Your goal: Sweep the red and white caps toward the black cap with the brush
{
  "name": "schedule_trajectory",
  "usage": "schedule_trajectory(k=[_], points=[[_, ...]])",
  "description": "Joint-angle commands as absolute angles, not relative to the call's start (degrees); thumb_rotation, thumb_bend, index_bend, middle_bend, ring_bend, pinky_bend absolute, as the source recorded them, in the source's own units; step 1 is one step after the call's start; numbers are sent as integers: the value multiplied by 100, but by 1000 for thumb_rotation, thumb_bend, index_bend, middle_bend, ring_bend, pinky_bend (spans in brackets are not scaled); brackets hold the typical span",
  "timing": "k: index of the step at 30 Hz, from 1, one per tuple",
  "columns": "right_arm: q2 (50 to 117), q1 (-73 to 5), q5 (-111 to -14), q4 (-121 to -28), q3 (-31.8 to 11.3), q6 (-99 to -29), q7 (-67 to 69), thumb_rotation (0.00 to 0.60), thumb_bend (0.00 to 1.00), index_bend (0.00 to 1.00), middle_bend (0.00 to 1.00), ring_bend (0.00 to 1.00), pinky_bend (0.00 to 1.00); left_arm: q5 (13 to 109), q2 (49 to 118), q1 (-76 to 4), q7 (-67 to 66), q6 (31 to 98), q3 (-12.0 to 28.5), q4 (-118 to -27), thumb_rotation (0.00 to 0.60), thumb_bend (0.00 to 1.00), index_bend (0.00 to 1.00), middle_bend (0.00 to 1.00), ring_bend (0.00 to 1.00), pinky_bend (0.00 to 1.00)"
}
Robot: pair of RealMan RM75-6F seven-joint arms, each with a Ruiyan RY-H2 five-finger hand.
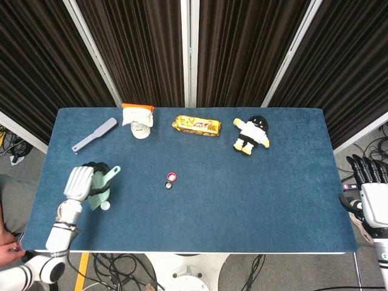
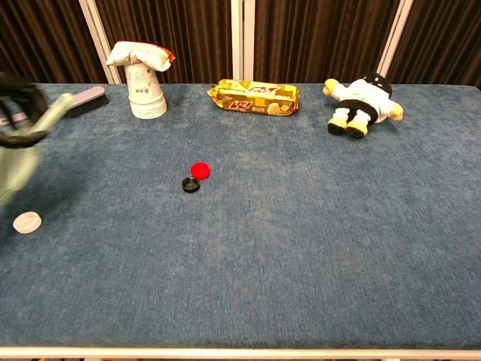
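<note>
My left hand grips a mint-green brush near the table's left edge; in the chest view the hand and the brush show blurred at the far left. The brush head is down beside the white cap, which lies just in front of it. The red cap sits mid-table, touching or nearly touching the black cap. My right hand hangs off the table's right edge, fingers apart, holding nothing.
A grey brush lies at the back left. Beside it stands a paper cup with a snack bag on top. A biscuit pack and a plush toy lie along the back.
</note>
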State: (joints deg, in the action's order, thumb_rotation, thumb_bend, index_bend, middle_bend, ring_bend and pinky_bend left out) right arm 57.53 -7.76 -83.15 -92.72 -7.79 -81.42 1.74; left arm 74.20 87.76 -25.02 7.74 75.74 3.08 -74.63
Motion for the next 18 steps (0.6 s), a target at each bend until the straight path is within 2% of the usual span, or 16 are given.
schedule_trajectory(k=[1, 9, 18], points=[[5748, -780, -8303, -9298, -782, -8156, 148, 600, 190, 0, 62, 0, 0, 7044, 8617, -2093, 436, 7787, 381, -7968, 600, 527, 565, 633, 463, 476], [5736, -802, -8289, -9379, -767, -8144, 79, 600, 185, 0, 62, 0, 0, 6926, 9197, -1830, 676, 7860, 530, -7558, 600, 528, 568, 634, 463, 477], [5706, -779, -8244, -9453, -754, -8183, 18, 600, 192, 0, 62, 0, 0, 7205, 9835, -1924, 1067, 7655, 658, -6884, 600, 528, 568, 638, 463, 477]])
